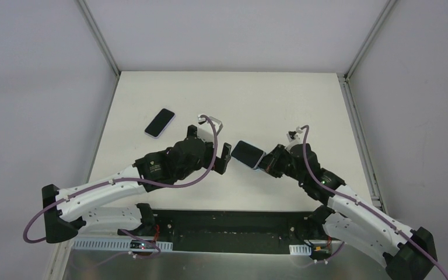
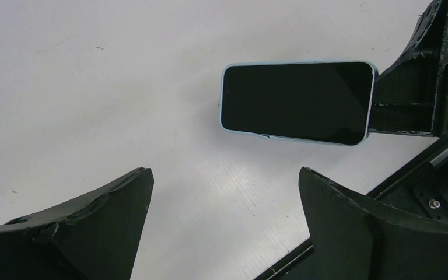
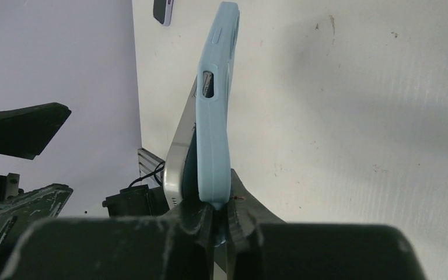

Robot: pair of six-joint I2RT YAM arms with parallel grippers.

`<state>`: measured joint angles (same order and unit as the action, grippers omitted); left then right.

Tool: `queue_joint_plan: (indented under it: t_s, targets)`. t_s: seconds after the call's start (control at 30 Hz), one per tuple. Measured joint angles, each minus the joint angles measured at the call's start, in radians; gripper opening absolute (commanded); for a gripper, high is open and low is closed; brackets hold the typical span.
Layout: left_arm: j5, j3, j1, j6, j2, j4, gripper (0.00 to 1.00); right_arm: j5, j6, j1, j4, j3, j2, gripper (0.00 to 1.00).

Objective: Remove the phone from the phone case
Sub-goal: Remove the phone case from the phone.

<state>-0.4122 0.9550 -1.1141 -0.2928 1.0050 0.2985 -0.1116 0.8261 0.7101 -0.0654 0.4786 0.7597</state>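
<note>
A phone with a dark screen (image 2: 296,102) sits in a light blue case (image 3: 216,105). My right gripper (image 3: 220,216) is shut on the case's end and holds it above the table, as the top view (image 1: 248,154) shows. In the right wrist view the phone's silver edge (image 3: 178,157) stands partly out of the case near the jaws. My left gripper (image 2: 226,192) is open and empty, just left of the phone's free end (image 1: 226,158), not touching it.
A second phone with a pale rim (image 1: 160,122) lies flat on the white table (image 1: 268,99) at the back left, and it shows at the top of the right wrist view (image 3: 163,9). A black rail (image 1: 227,224) runs along the near edge.
</note>
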Motion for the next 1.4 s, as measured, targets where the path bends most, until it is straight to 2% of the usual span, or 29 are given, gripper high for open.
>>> queue_joint_plan:
  t_s: [0.17,0.43,1.0,1.4]
  targets:
    - [-0.01,0.006,-0.041,0.009,0.061,0.0,0.99,0.0,0.012,0.001,-0.011,0.024,0.04,0.0]
    - [-0.041,0.101,-0.137,0.054,0.276,0.0,0.97,0.021,0.027,0.004,-0.082,0.028,0.033,0.0]
    - [-0.037,0.226,-0.158,0.127,0.396,0.005,0.9,0.027,0.054,0.014,-0.153,0.079,0.04,0.0]
    - [-0.015,0.24,-0.171,0.142,0.435,0.017,0.81,0.017,0.074,0.014,-0.188,0.085,0.041,0.0]
